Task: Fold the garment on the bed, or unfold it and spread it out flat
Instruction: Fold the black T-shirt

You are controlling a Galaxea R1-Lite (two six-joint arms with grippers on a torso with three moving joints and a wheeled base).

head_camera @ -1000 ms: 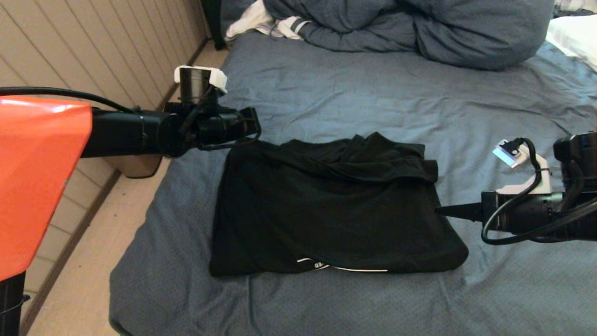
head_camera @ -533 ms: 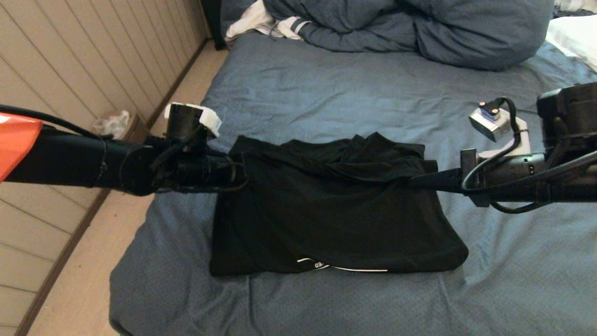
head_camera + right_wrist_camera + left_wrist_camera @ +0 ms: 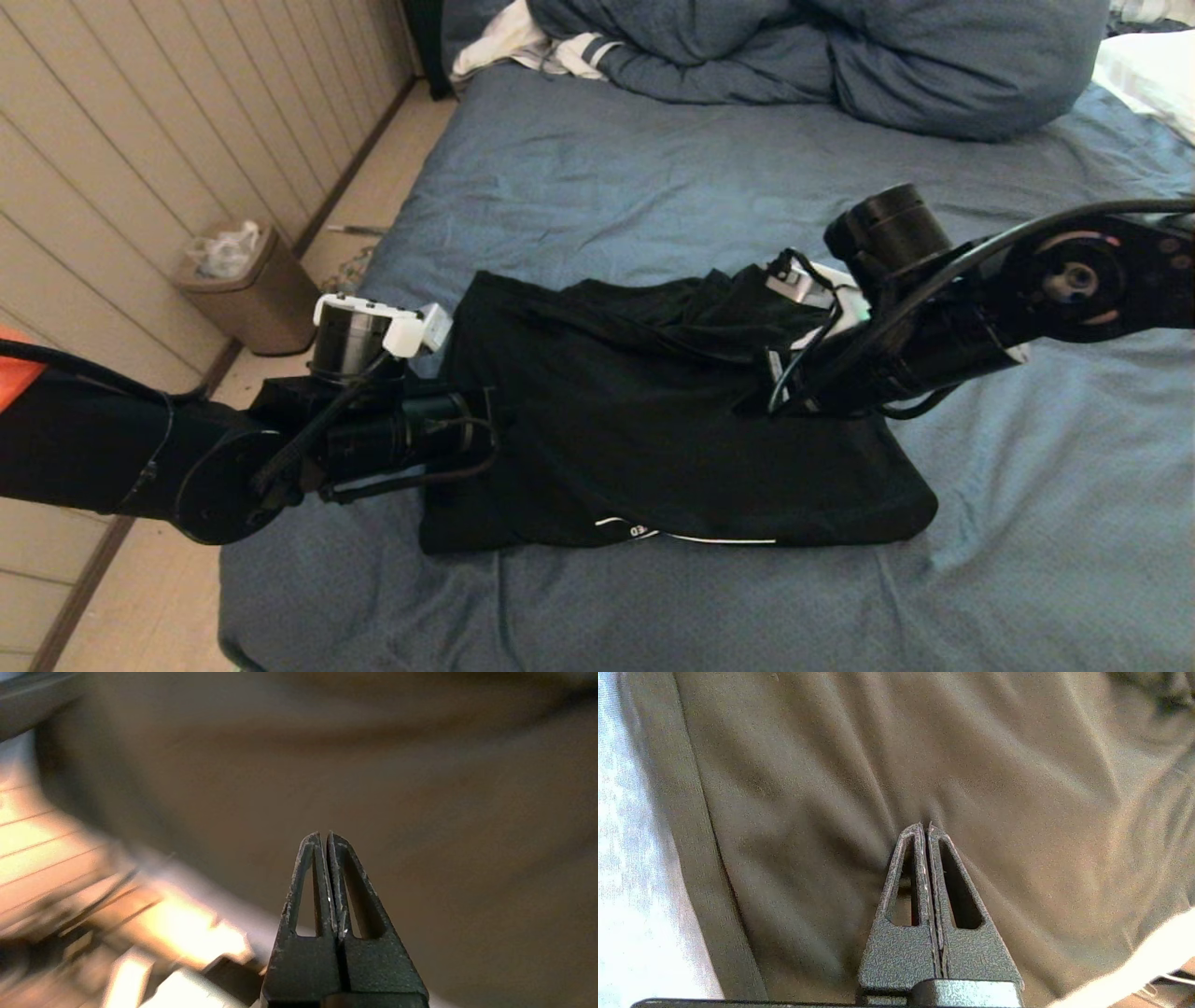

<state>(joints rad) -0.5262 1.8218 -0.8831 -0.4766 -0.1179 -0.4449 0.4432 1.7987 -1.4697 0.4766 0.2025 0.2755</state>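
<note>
Converging from opposite sides within the last second, the left tool [image 3: 925,828] and right tool [image 3: 324,836], both closed and empty, now sit over the garment [image 3: 653,439] lying half-folded on the bed [image 3: 653,187], probably about to press or smooth it.

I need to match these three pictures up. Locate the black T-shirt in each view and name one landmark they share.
Head view: the folded black T-shirt lies mid-frame on the slate-blue bed sheet.
Left wrist view: its cloth fills most of the picture.
Right wrist view: the blurred dark cloth is probably it.
Shared landmark: the shirt's left edge against the sheet, beside the shut left gripper.
</note>
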